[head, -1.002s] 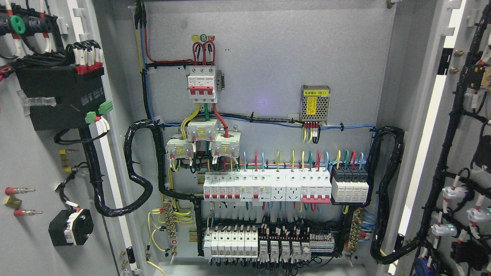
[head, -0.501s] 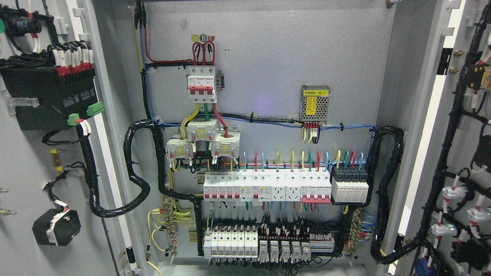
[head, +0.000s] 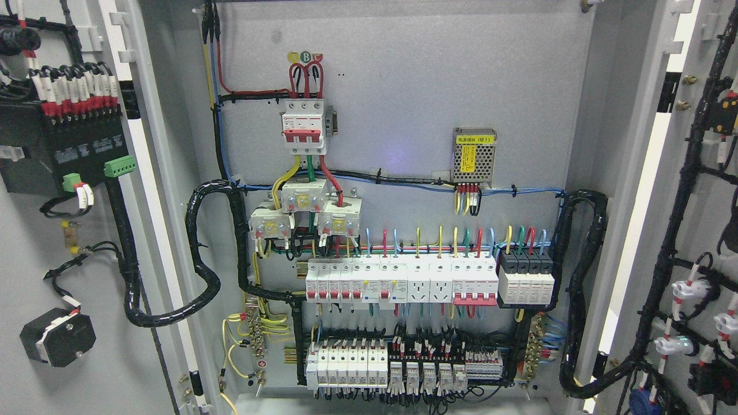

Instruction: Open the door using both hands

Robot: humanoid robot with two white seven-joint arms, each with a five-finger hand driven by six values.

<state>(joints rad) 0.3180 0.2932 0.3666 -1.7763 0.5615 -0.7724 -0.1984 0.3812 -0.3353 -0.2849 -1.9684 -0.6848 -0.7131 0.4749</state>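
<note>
Both doors swung wide: left door (head: 34, 242) fills the left edge of head view, right door (head: 700, 230) the right edge, and we see their inner faces. No hands or arms of ours in frame, so we can't tell what the fingers are doing. Left door carries a black box (head: 55, 147) with a row of red-tipped wires on top and green plugs below, plus a small black block (head: 56, 336) lower down. Right door carries a black cable bundle (head: 669, 253) with white connectors. Between them the cabinet (head: 415, 75) holds a red-and-white main breaker (head: 304, 127) up top, a yellow-labelled mesh box (head: 474, 154) to its right, a row of white breakers (head: 400, 280) mid-height, and a second row of small white modules (head: 386, 366) near the floor.
</note>
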